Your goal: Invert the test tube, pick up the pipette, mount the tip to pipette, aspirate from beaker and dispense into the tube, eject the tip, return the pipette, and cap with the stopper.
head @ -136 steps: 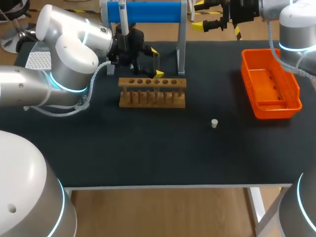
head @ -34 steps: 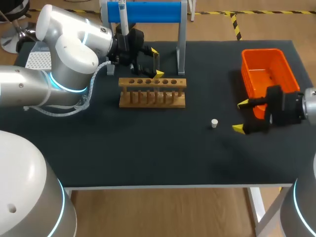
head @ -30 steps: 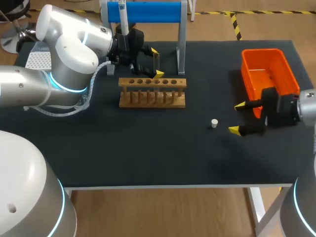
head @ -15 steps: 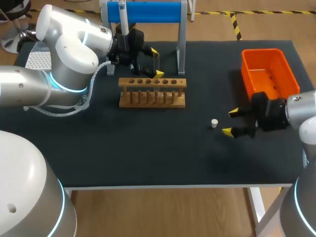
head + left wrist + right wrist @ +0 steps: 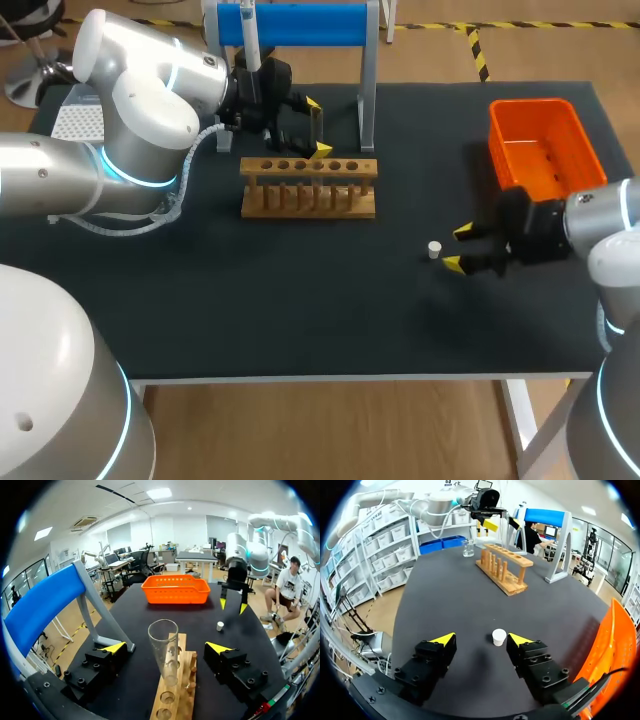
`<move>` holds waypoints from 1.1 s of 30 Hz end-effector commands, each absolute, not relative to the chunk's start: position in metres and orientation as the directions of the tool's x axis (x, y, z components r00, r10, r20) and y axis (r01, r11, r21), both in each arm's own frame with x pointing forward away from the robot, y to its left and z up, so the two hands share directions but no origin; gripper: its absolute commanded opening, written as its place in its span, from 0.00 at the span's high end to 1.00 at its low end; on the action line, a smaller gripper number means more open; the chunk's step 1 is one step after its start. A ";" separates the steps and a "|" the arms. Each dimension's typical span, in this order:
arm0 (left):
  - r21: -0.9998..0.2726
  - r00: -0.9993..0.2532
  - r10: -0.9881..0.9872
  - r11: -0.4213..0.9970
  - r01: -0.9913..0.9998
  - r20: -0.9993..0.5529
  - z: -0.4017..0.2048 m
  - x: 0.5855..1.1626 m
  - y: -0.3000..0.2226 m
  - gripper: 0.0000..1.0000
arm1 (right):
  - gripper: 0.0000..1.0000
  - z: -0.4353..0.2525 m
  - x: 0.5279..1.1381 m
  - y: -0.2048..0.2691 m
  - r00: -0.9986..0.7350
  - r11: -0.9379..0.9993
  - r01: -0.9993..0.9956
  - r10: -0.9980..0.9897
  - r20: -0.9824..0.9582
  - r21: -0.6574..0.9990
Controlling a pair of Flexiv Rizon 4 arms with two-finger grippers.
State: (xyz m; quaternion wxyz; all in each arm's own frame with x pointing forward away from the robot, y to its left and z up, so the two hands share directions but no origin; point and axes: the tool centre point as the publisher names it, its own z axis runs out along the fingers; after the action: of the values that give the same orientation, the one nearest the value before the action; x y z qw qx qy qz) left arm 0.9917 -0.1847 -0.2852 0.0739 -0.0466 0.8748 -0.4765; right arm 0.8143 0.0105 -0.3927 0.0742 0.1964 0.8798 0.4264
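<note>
White stopper [image 5: 434, 249] is sitting right of frame centre, just ahead of the open right gripper [image 5: 457, 248], where an off-centre close is risking knocking it away; left gripper [image 5: 317, 127] is hanging open either side of the test tube [image 5: 164, 650], upper left.

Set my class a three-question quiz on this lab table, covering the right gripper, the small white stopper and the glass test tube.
1. True or false: the right gripper is shut on the small white stopper.
2. The clear glass test tube stands in: A an orange plastic basket; B the wooden rack; C a glass beaker.
3. Fill in: the test tube's open mouth faces ___.

Key: 1 false, because the gripper is open and the stopper lies just ahead of its tips. 2 B. 3 up.
</note>
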 end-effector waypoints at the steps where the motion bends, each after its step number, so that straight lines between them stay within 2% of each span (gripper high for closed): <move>1: -0.840 -0.984 -0.154 0.543 -0.012 -0.085 -0.285 0.991 -0.185 0.00 | 0.33 -0.399 0.821 0.016 -0.910 0.564 0.289 0.412 0.039 0.774; 6: -0.840 -0.984 -0.154 0.543 -0.012 -0.085 -0.285 0.991 -0.185 0.00 | 0.27 -0.406 0.825 0.017 -0.909 0.572 0.296 0.415 0.041 0.765; 18: -0.840 -0.984 -0.154 0.543 -0.012 -0.085 -0.285 0.991 -0.185 0.00 | 0.30 -0.415 0.834 0.019 -0.901 0.577 0.312 0.432 0.043 0.755; 21: -0.840 -0.984 -0.154 0.543 -0.012 -0.085 -0.285 0.991 -0.185 0.00 | 0.34 -0.417 0.835 0.020 -0.899 0.580 0.314 0.436 0.039 0.752; 33: -0.840 -0.984 -0.154 0.543 -0.012 -0.085 -0.285 0.991 -0.185 0.00 | 0.35 -0.420 0.835 0.024 -0.901 0.593 0.309 0.432 0.030 0.744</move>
State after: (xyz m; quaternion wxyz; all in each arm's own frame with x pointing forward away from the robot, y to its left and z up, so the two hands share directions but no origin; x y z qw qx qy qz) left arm 0.9917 -0.1847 -0.2852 0.0739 -0.0466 0.8748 -0.4765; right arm 0.8344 0.0225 -0.4181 0.0762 0.2076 0.8885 0.4021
